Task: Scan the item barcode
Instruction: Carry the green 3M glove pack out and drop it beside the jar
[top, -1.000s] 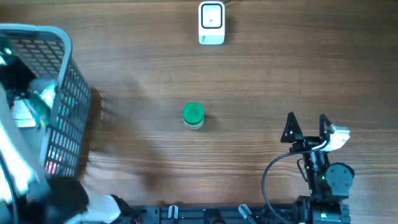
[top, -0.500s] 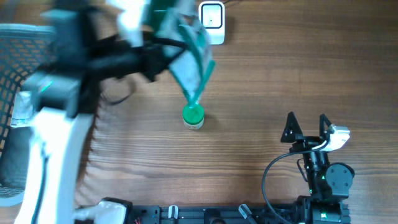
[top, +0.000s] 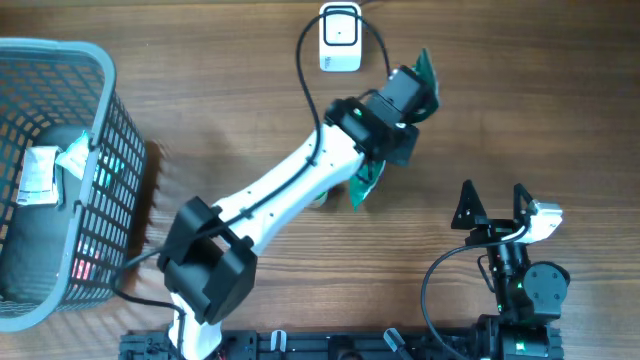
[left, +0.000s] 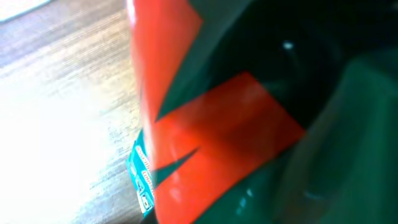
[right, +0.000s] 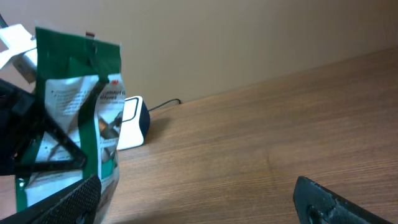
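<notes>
A: What sort of surface and room is this?

B: A brown wooden table (top: 230, 110) with the grain running across the frame. The right wrist view shows a plain tan wall (right: 249, 37) behind it. A grey mesh basket (top: 95, 120) fills the left edge of the overhead view, with some packaged goods inside.

A: And the scanner?

B: The white scanner (top: 340, 38) stands at the top centre of the overhead view, with a dark cable running off the top edge. In the right wrist view it sits at the left, just behind the packet.

A: Where is the packet?

B: The green packet (top: 427, 72) is up off the table, just right of and below the scanner in the overhead view. The left gripper (top: 400, 100) is closed tight on it. Green edges stick out on both sides of the arm. The left wrist view is filled with its red and green print, pressed close to the lens. From the right wrist it hangs upright at the left of the frame, its white printed face showing.

A: The other arm?

B: The right gripper (top: 494, 192) is at the lower right of the overhead view, well apart from the packet. Its jaws are spread wide and hold nothing.
</notes>
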